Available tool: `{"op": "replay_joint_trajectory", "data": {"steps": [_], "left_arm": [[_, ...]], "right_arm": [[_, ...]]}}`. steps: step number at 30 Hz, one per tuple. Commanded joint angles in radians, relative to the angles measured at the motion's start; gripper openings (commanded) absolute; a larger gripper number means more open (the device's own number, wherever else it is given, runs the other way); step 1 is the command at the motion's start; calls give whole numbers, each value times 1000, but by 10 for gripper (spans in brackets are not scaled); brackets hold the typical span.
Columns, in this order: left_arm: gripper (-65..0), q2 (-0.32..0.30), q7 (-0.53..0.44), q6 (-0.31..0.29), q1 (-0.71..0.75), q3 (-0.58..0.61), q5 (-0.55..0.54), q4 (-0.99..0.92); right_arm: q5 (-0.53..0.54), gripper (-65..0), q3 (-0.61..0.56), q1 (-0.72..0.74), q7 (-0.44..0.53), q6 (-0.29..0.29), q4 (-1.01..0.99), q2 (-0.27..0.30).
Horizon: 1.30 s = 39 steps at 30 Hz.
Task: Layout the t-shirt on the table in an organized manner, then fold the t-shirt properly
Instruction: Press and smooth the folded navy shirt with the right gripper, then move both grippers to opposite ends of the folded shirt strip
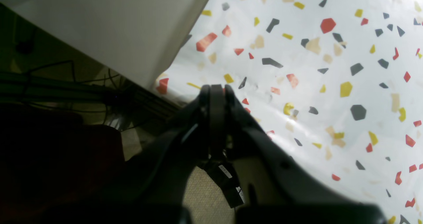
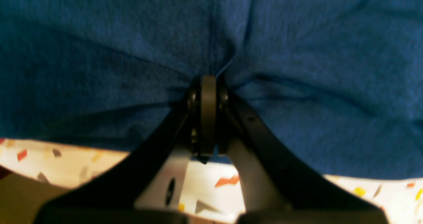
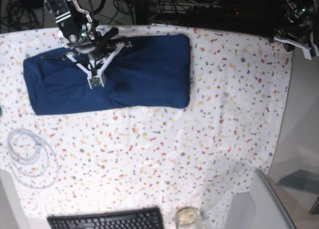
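The dark navy t-shirt (image 3: 144, 74) lies as a wide, flattened rectangle on the far left part of the speckled table (image 3: 199, 139). My right gripper (image 3: 94, 80) is down on the shirt's left half. In the right wrist view its fingers (image 2: 208, 115) are pressed together, and the blue t-shirt (image 2: 314, 85) fabric puckers into folds that run to the tip. My left gripper (image 1: 216, 90) is shut with nothing in it, hovering at the table (image 1: 314, 85) edge, far from the shirt. In the base view it sits at the far right corner (image 3: 299, 27).
A coil of white cable (image 3: 30, 157) lies at the table's left. A black keyboard (image 3: 107, 220) and a small glass jar (image 3: 187, 217) sit at the near edge. A grey panel (image 3: 264, 204) stands at the near right corner. Dark cables (image 1: 82, 85) hang past the table edge.
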Motion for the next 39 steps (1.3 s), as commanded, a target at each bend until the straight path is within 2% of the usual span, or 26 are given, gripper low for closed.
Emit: {"op": "replay_joint_trajectory", "data": {"steps": [1, 5, 14, 15, 19, 21, 24, 28, 29, 30, 32, 34, 36, 39], "left_arm": [[-650, -15, -19, 0, 3, -7, -4, 15], [-650, -15, -19, 0, 3, -7, -2, 15], [-650, -15, -19, 0, 1, 1, -5, 15], [-650, -15, -19, 0, 1, 1, -5, 15], [-650, -15, -19, 0, 1, -2, -5, 15], [-650, -15, -19, 0, 1, -4, -5, 15], [-650, -15, -19, 0, 1, -4, -5, 15], [-650, -15, -19, 0, 3, 3, -5, 15], [-650, -15, -19, 0, 3, 3, -2, 15], [-650, -15, -19, 0, 3, 3, -1, 15], [-650, -10, -19, 0, 3, 4, -1, 15], [-650, -9, -20, 0, 3, 9, -4, 16], [-650, -13, -20, 0, 6, 50, -4, 16], [-650, -13, -48, 0, 12, 111, -1, 25]], "right_arm": [[2, -633, 1, -8, 10, -2, 28, 4], [2, -650, 1, -54, 10, -2, 72, 6], [1, -650, 8, -49, 10, -3, 94, 9], [1, -641, 8, -49, 10, -3, 94, 9], [1, -476, 8, -55, 10, -5, 111, 9], [1, -420, 8, -61, 10, -5, 132, 9], [-1, -414, 26, -75, 10, -8, 181, 15], [7, -404, 186, -75, 10, 1, 252, 32], [24, -386, 256, -69, 10, 24, 264, 32], [70, -345, 331, -54, 8, 83, 270, 30], [203, -255, 486, -20, -9, 234, 259, 30], [302, -186, 621, 28, -87, 346, 213, 30], [340, -153, 743, 109, -187, 451, 141, 30], [340, -153, 896, 230, -286, 613, -20, 39]]}}
